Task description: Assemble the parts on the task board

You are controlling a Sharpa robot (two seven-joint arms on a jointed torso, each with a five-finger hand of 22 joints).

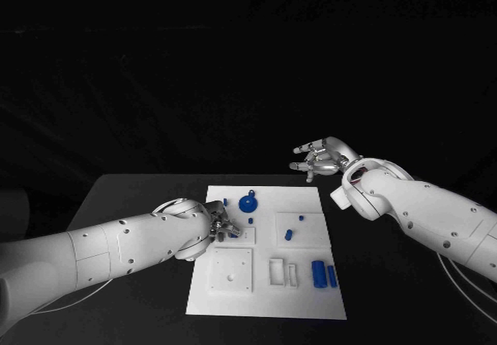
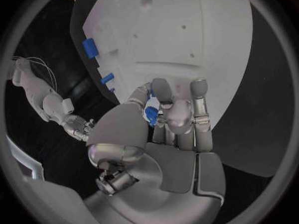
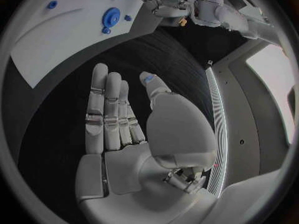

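Note:
The white task board point(image 1: 269, 287) lies in the middle of the black table. My left hand point(image 1: 220, 224) hovers over the board's left part and pinches a small blue part point(image 2: 151, 110) between thumb and fingers. A round blue part point(image 1: 248, 203) stands near the board's far edge, and a small blue peg point(image 1: 289, 234) sits mid-board. Two oblong blue blocks point(image 1: 319, 274) lie side by side at the near right. My right hand point(image 1: 321, 158) is raised beyond the board's far right corner, fingers together and slightly curled, holding nothing.
White square insets point(image 1: 231, 272) and a framed slot point(image 1: 278, 272) sit on the board's near half. Bare black table surrounds the board point(image 3: 56, 40) on every side. The left hand point(image 3: 165, 0) and the round blue part point(image 3: 112, 17) appear in the right wrist view.

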